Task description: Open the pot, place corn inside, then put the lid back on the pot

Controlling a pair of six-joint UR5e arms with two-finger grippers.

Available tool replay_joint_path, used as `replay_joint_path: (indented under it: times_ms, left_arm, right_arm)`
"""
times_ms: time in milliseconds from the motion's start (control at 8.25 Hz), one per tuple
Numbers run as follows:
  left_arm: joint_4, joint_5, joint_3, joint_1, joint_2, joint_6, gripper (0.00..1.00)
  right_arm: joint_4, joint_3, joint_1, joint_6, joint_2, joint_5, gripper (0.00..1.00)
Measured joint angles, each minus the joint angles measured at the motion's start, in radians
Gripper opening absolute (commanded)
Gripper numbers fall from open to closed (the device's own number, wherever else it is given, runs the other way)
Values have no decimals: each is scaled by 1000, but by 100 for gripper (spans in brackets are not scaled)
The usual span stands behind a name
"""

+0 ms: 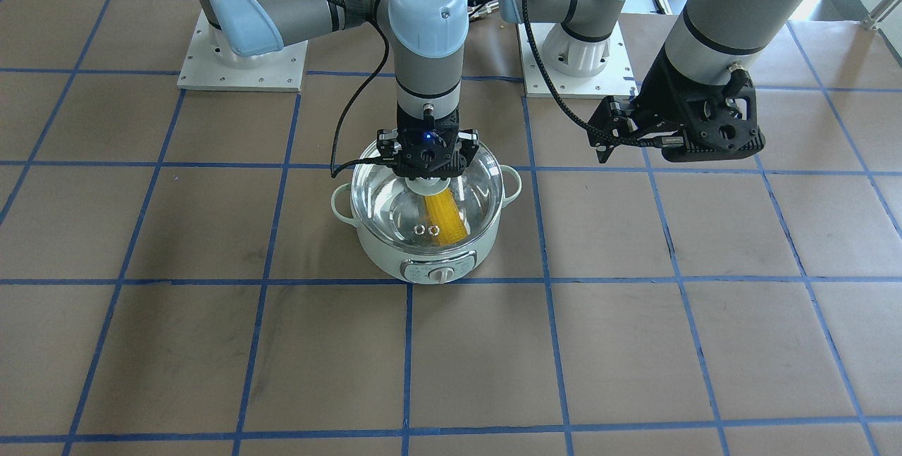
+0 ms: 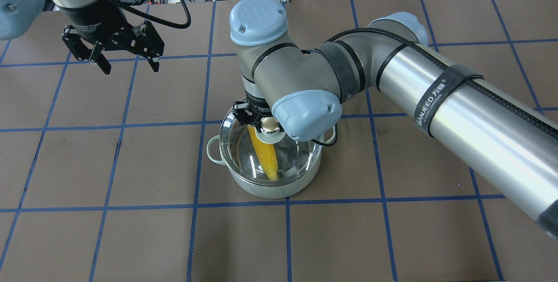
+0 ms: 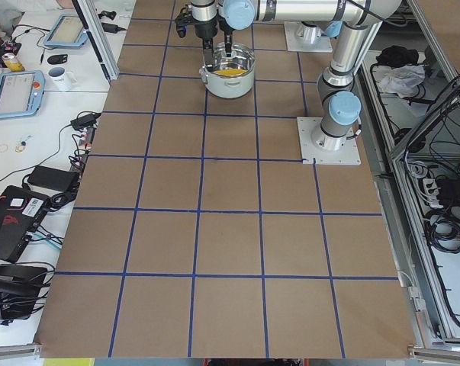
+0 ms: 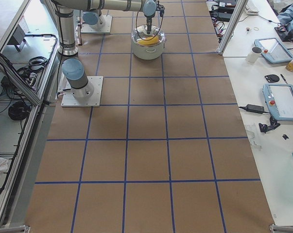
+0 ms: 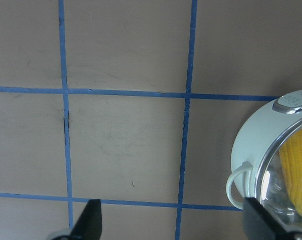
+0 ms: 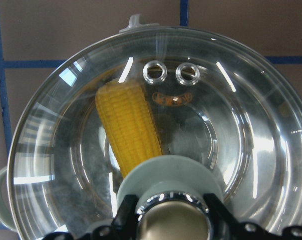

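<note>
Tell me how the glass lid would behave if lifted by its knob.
Probably slippery: the knob is a polished round ball, so the fingers of the right gripper have little flat to bite. Likely fragile and fairly heavy for its size: the lid is a clear glass dome. It may swing or tilt, hanging from one central point.

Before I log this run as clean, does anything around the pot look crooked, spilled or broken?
Nothing stands out. The lid sits level on the pot with the corn lying inside. The right gripper grips the lid from above, and the left gripper hangs open off to the side.
</note>
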Motion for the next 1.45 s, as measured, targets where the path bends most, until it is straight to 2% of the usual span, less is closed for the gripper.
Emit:
replay_joint_path:
  times_ms: [242,364,606,848,1455]
  left_arm:
    - [-1,1,-1,0,-1,-5,100]
    - [-1,1,-1,0,-1,-10,100]
    - [0,-1,-1,0,-1,-16,100]
    - [0,-1,-1,0,-2,-18,100]
    - [0,1,0,0,-6,-17,100]
  right_arm:
    - [-9,0,0,0,0,-4,95]
    - [-25,-1,0,0,0,-5,100]
    - [-49,-9,-6,-5,-5,-11,100]
    - [-18,-37,-84,-123,-56,-29,100]
    - [318,-93,-406,-662,-339,-26,100]
